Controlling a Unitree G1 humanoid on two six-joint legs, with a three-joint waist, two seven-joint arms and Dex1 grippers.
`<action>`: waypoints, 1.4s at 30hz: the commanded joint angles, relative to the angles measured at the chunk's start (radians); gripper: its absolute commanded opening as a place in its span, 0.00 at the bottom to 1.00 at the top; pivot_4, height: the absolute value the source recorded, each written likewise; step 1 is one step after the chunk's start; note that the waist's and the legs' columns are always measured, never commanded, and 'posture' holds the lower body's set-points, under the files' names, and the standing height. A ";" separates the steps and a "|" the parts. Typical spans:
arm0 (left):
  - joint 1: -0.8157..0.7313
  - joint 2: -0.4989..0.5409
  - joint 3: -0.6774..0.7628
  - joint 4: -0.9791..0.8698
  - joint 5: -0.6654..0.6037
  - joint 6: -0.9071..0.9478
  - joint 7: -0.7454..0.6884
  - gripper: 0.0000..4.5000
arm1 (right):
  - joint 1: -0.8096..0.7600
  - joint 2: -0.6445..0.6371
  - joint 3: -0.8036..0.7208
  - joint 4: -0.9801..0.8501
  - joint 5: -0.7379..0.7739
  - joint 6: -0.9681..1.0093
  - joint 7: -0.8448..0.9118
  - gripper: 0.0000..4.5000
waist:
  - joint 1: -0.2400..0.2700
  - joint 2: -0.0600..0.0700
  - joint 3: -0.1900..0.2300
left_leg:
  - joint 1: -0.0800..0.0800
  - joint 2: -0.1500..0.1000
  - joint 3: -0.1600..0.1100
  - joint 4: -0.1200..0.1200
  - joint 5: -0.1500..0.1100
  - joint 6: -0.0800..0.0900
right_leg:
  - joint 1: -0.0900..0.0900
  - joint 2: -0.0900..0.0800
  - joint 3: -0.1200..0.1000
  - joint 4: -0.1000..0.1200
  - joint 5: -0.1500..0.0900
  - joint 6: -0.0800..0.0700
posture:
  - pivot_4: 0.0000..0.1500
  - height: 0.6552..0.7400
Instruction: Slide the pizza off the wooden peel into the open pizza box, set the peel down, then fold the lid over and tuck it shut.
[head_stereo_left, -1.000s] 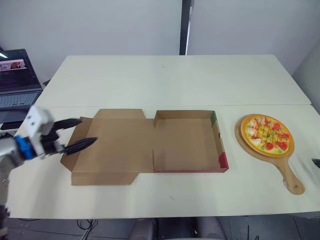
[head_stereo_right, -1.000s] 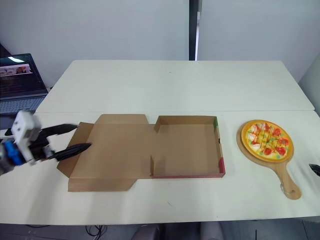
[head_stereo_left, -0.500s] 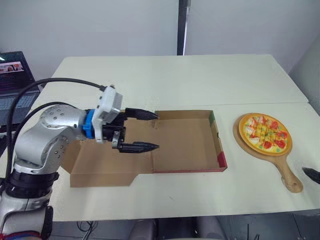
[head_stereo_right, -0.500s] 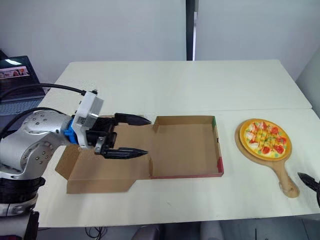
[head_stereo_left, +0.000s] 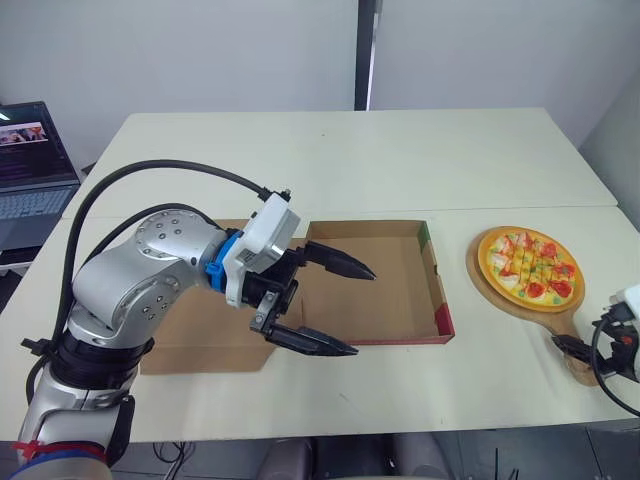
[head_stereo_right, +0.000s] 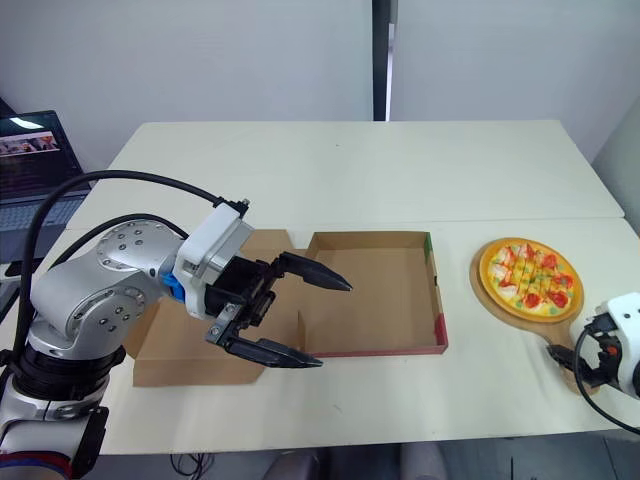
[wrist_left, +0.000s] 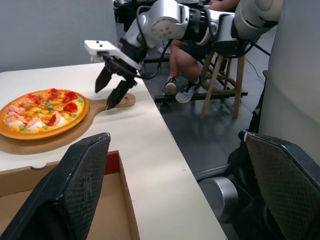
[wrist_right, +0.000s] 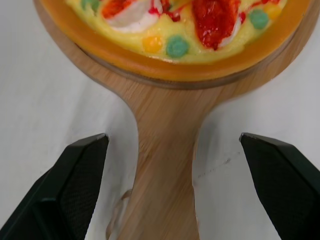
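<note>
White table (head_stereo_left: 350, 160), grey wall behind, one laptop (head_stereo_left: 30, 170) off its left edge. Left gripper (head_stereo_left: 362, 313) hangs wide open over the one box (head_stereo_left: 390, 300), with bare tabletop beyond its fingertips. Right gripper (wrist_right: 171, 137), also released, straddles the handle of the one peel (head_stereo_left: 562, 325) without touching; the one pizza (head_stereo_left: 530, 264) lies ahead of those fingers, on the peel

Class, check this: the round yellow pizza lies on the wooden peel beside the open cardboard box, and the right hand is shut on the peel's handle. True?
Not shut. The right wrist view shows the right hand open, its fingers either side of the handle of the wooden peel without gripping it. The rest stands.
</note>
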 joint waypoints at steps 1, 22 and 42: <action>-0.013 -0.008 0.014 -0.037 -0.027 0.014 0.027 1.00 | -0.056 -0.020 0.057 0.072 -0.034 -0.016 -0.018 1.00 | 0.000 -0.001 0.000 | 0.000 0.000 0.000 0.000 0.000 0.000 | 0.000 0.000 0.000 0.000 0.000 0.000 | 1.00 1.00; -0.007 0.021 0.050 -0.006 0.009 -0.001 0.067 1.00 | -0.095 0.039 0.061 0.127 -0.004 -0.086 0.007 0.35 | -0.002 -0.018 -0.008 | 0.001 0.001 -0.001 0.001 0.000 0.000 | 0.002 0.001 0.000 0.000 0.001 0.000 | 1.00 1.00; 0.164 0.208 0.288 0.041 0.069 -0.027 0.145 1.00 | -0.292 -0.062 -0.002 0.085 0.014 -0.269 0.048 0.35 | -0.004 0.001 0.003 | -0.005 0.001 0.004 -0.001 0.002 -0.003 | -0.009 0.001 0.003 0.001 0.001 -0.001 | 1.00 1.00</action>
